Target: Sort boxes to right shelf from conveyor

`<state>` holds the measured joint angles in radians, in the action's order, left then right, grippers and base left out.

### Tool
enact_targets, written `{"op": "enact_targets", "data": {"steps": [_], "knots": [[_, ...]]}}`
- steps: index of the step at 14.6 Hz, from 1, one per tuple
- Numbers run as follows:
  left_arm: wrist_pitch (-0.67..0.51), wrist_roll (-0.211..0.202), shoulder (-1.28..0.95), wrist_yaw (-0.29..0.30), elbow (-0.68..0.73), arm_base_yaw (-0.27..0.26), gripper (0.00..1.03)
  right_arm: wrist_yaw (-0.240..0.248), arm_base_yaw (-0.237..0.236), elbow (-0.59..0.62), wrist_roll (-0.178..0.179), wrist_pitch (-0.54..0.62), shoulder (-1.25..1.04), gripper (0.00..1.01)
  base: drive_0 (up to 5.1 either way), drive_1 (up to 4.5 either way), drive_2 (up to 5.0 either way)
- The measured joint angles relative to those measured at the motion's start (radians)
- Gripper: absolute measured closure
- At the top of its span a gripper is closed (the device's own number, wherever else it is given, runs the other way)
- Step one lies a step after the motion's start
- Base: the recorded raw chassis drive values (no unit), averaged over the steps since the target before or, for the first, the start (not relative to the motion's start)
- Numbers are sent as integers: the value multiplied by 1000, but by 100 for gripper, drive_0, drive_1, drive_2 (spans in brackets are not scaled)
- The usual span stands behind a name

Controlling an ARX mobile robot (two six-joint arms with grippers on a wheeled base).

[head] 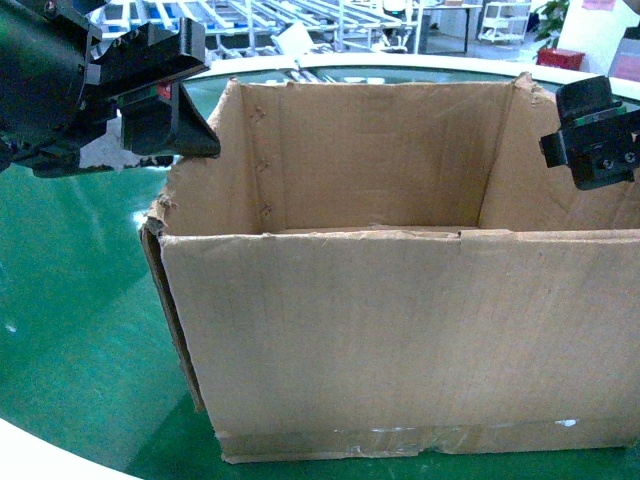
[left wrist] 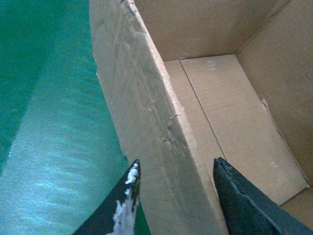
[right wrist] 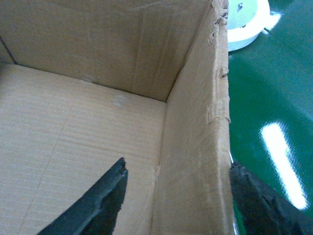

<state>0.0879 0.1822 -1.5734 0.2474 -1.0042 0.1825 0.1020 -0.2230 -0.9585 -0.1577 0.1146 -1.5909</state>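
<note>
The left claw (head: 185,125) sits at the top of the left wall of the cardboard box (head: 400,340), up in the left corner of the head view. Its wrist camera shows the jaws spread wide and straddling that wall: one finger (left wrist: 124,205), its tip scuffed white, hangs outside over the green conveyor (left wrist: 44,137), and the other finger is inside above the box floor. Both fingers stand clear of the cardboard, so nothing is gripped.

The box stands open-topped on the conveyor (head: 70,330), filling the middle and right of the head view. Its rim is worn and torn, the left front corner is splitting, and clear tape runs along the bottom seam. The inside is bare cardboard. No brand, label or writing can be read on any face that shows.

The right claw (head: 595,135) is at the upper right edge of the box. From its wrist camera the jaws are also wide apart across the right wall (right wrist: 195,161): one finger (right wrist: 100,203) is inside the box, the other outside above the green surface (right wrist: 269,98). There is a gap on the inner side of the wall, so this claw holds nothing either. The white centre ring (right wrist: 247,24) of the conveyor shows just past the box's far corner.

Beyond the conveyor, metal racks (head: 300,25) stand at the back of the room.
</note>
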Motion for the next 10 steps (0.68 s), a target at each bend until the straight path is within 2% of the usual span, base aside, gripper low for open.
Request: {"op": "enact_targets", "data": {"steps": [3,4,5,7,10], "knots": [[-11,72,5,41,19,2,95,24,-3,1,-1,13,0,76,0,0,0],[-16,102,5,40,25,0,100,32,-7,1,-1,21,-4,90,0,0,0],[-23,111,5,42,28,0,100,37,-6,4,-2,29,-5,99,0,0,0],[-42,123,18,17,35,4,100,27,3,17,0,61,-5,99,0,0,0],[-54,91,27,-48,30,15,100,-4,21,23,23,75,3,99,0,0,0]]}}
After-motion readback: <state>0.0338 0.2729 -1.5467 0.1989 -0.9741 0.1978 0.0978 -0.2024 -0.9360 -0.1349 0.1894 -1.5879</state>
